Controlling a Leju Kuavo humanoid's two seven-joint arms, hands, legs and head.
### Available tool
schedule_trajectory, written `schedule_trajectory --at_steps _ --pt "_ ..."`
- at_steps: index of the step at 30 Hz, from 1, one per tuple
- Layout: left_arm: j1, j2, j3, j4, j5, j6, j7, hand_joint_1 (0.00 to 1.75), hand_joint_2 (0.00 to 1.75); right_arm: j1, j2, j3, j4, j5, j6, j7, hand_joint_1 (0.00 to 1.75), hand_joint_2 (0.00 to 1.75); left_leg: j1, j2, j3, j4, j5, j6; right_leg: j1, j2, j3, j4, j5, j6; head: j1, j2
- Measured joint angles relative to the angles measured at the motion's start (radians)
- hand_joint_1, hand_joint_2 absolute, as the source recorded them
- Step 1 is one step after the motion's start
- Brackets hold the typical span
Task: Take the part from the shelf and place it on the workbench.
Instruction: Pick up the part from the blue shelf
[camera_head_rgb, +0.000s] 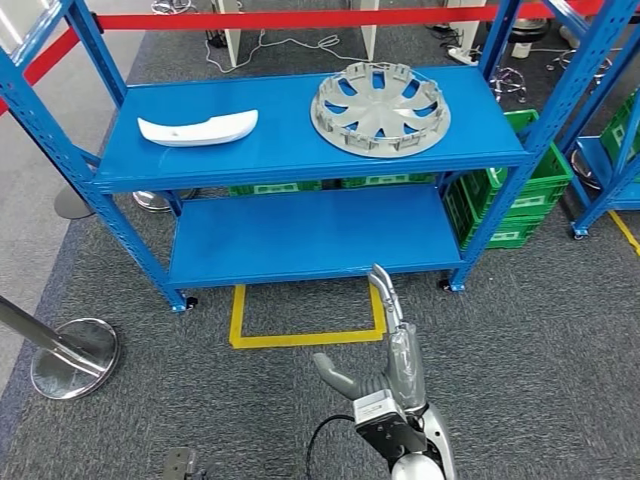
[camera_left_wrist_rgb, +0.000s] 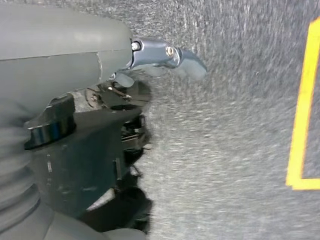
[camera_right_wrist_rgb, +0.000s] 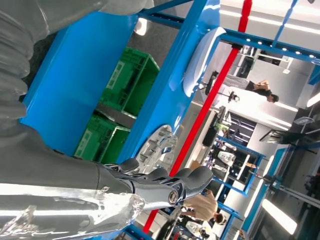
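Observation:
A long white curved part (camera_head_rgb: 198, 128) lies on the left of the blue shelf's top board (camera_head_rgb: 287, 150). A round silver wheel cover (camera_head_rgb: 380, 108) lies on the right of the same board. My right hand (camera_head_rgb: 392, 350) is raised in front of the shelf, below the level of the lower board, with fingers stretched forward, thumb out to the side and nothing in it. In the right wrist view this hand (camera_right_wrist_rgb: 113, 185) points toward the wheel cover (camera_right_wrist_rgb: 158, 147) and the white part (camera_right_wrist_rgb: 200, 60). My left hand (camera_left_wrist_rgb: 94, 100) hangs over grey carpet and holds nothing, one finger (camera_left_wrist_rgb: 166, 52) extended.
Green crates (camera_head_rgb: 521, 190) stand behind and right of the shelf. A yellow floor marking (camera_head_rgb: 302, 338) lies before the shelf. A metal stanchion base (camera_head_rgb: 74, 355) is at the left, a red barrier tape (camera_head_rgb: 302, 18) behind. Another blue rack (camera_head_rgb: 611, 150) stands at the right.

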Motion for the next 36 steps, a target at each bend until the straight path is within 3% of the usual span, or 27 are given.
schedule_trajectory --at_steps 2,3,5,6,7,9,10,12,15,17,19,20,21,22,23,24,26,27,30,32,33,36 --pt "0.001 0.000 -0.025 0.001 -0.018 0.021 0.010 0.00 0.00 -0.003 0.000 -0.001 0.000 -0.008 0.000 -0.004 0.00 1.75 0.001 0.001 -0.018 0.038 -0.030 -0.011 -0.004 -0.002 0.001 -0.003 0.003 -0.012 -0.003 0.000" --pt "0.002 0.000 -0.029 0.002 -0.001 -0.010 0.017 0.00 0.00 -0.005 0.000 -0.001 0.002 -0.012 0.002 -0.005 0.00 1.75 0.002 0.002 -0.041 0.088 -0.059 -0.016 -0.005 -0.004 0.001 -0.004 0.003 -0.015 -0.005 0.000" --pt "0.004 0.004 -0.023 0.004 0.064 -0.131 0.038 0.00 0.87 -0.009 0.000 -0.001 0.006 -0.019 0.009 -0.008 0.00 1.75 0.002 0.002 -0.106 0.224 -0.120 -0.022 -0.005 -0.006 0.000 -0.004 0.003 -0.020 -0.006 0.000" --pt "0.005 0.006 -0.017 0.005 0.091 -0.186 0.048 0.00 0.87 -0.010 0.000 -0.001 0.009 -0.022 0.011 -0.009 0.00 1.75 0.002 0.002 -0.130 0.271 -0.131 -0.022 -0.005 -0.006 0.000 -0.004 0.002 -0.020 -0.007 0.000" --pt "0.007 0.008 -0.012 0.006 0.112 -0.225 0.056 0.00 0.87 -0.012 0.000 -0.001 0.012 -0.024 0.013 -0.009 0.00 1.75 0.002 0.002 -0.137 0.283 -0.123 -0.022 -0.005 -0.006 0.001 -0.004 0.002 -0.020 -0.007 0.000" --pt "0.008 0.011 0.005 0.007 0.156 -0.282 0.073 0.00 0.00 -0.015 0.000 -0.001 0.015 -0.028 0.017 -0.010 0.00 1.75 0.002 0.003 -0.098 0.198 -0.060 -0.020 -0.006 -0.005 0.003 -0.004 0.001 -0.019 -0.007 0.000" --pt "0.008 0.012 0.016 0.007 0.179 -0.306 0.083 0.00 0.00 -0.017 0.000 -0.001 0.016 -0.030 0.021 -0.012 0.00 1.75 0.002 0.003 -0.063 0.129 -0.027 -0.018 -0.005 -0.003 0.004 -0.003 0.000 -0.017 -0.007 0.000" --pt "0.007 0.014 0.035 0.008 0.203 -0.331 0.098 0.00 0.00 -0.023 0.000 -0.001 0.017 -0.035 0.029 -0.014 0.00 1.75 0.002 0.002 -0.014 0.025 0.003 -0.010 -0.001 -0.001 0.002 0.000 -0.002 -0.008 -0.008 0.000" --pt "0.010 0.015 0.051 0.008 0.209 -0.336 0.107 0.00 0.00 -0.028 0.000 -0.001 0.020 -0.049 0.039 -0.014 0.00 1.75 0.001 0.001 -0.005 -0.001 0.003 0.008 0.000 -0.002 -0.002 -0.003 -0.002 0.009 -0.006 0.000" --pt "0.011 0.015 0.056 0.008 0.213 -0.339 0.109 0.00 0.00 -0.030 0.000 -0.001 0.021 -0.057 0.044 -0.012 0.00 0.87 0.004 0.001 -0.004 -0.004 0.006 0.020 -0.001 -0.004 -0.016 0.030 -0.026 0.019 -0.002 0.000" --pt "0.011 0.016 0.062 0.008 0.215 -0.341 0.109 0.00 0.00 -0.031 0.000 -0.001 0.022 -0.060 0.046 -0.011 0.00 0.00 0.006 0.002 -0.003 -0.005 0.006 0.027 -0.002 -0.005 -0.067 0.143 -0.086 0.025 0.003 0.000" --pt "0.011 0.016 0.065 0.008 0.216 -0.341 0.109 0.00 0.00 -0.031 0.000 -0.001 0.024 -0.063 0.045 -0.009 0.00 0.00 0.006 0.002 -0.003 -0.005 0.005 0.028 -0.002 -0.005 -0.100 0.212 -0.115 0.027 0.005 0.000" --pt "0.011 0.016 0.069 0.008 0.218 -0.341 0.110 0.00 0.44 -0.031 0.000 -0.002 0.026 -0.066 0.044 -0.007 0.00 0.00 0.006 0.002 -0.002 -0.005 0.005 0.029 -0.002 -0.005 -0.125 0.264 -0.130 0.029 0.005 0.000" --pt "0.012 0.017 0.073 0.008 0.222 -0.341 0.111 0.00 0.87 -0.031 0.000 -0.002 0.028 -0.069 0.041 -0.004 0.00 0.00 0.006 0.002 -0.001 -0.005 0.004 0.029 -0.002 -0.005 -0.136 0.282 -0.126 0.029 0.006 0.000" --pt "0.012 0.016 0.076 0.008 0.229 -0.341 0.112 0.00 1.31 -0.031 0.002 -0.005 0.030 -0.071 0.035 0.000 0.00 0.00 0.006 0.001 0.001 -0.005 0.003 0.029 -0.002 -0.005 -0.127 0.260 -0.103 0.029 0.006 0.000" --pt "0.012 0.016 0.080 0.008 0.236 -0.341 0.113 0.00 1.31 -0.031 0.005 -0.008 0.032 -0.069 0.027 0.003 0.00 0.00 0.006 0.000 0.003 -0.005 0.002 0.027 -0.003 -0.005 -0.101 0.204 -0.068 0.028 0.006 0.000" --pt "0.012 0.016 0.090 0.008 0.247 -0.341 0.112 0.00 0.44 -0.034 0.014 -0.014 0.036 -0.062 0.009 0.009 0.00 0.00 0.005 -0.002 0.007 -0.002 -0.003 0.020 -0.005 -0.005 -0.037 0.070 -0.013 0.025 0.006 0.000" --pt "0.012 0.016 0.095 0.008 0.249 -0.339 0.110 0.00 0.00 -0.036 0.018 -0.016 0.037 -0.058 0.002 0.011 0.00 0.00 0.002 -0.002 0.007 0.000 -0.004 0.014 -0.005 -0.003 -0.017 0.028 -0.001 0.022 0.006 0.000" --pt "0.013 0.016 0.100 0.008 0.245 -0.325 0.102 0.00 0.00 -0.034 0.025 -0.019 0.040 -0.047 -0.009 0.014 0.00 0.00 0.000 -0.002 0.005 -0.002 -0.002 0.000 -0.003 0.000 -0.009 0.008 0.001 0.004 0.003 0.000" --pt "0.011 0.016 0.100 0.008 0.233 -0.305 0.095 0.00 0.00 -0.035 0.027 -0.020 0.040 -0.033 -0.016 0.011 0.00 0.00 0.001 0.000 -0.005 0.020 -0.022 -0.009 -0.006 -0.001 -0.009 0.006 0.003 -0.009 0.000 0.000" --pt "0.011 0.016 0.100 0.008 0.226 -0.294 0.092 0.00 0.00 -0.037 0.028 -0.020 0.040 -0.024 -0.020 0.009 0.00 0.00 0.001 0.000 -0.023 0.059 -0.047 -0.014 -0.008 -0.002 -0.008 0.004 0.004 -0.014 -0.002 0.000" --pt "0.012 0.017 0.099 0.008 0.215 -0.270 0.090 0.00 0.00 -0.038 0.029 -0.020 0.042 -0.001 -0.032 0.005 0.00 0.00 0.002 0.002 -0.115 0.248 -0.130 -0.022 -0.007 -0.005 -0.009 0.004 0.004 -0.022 -0.006 0.000"
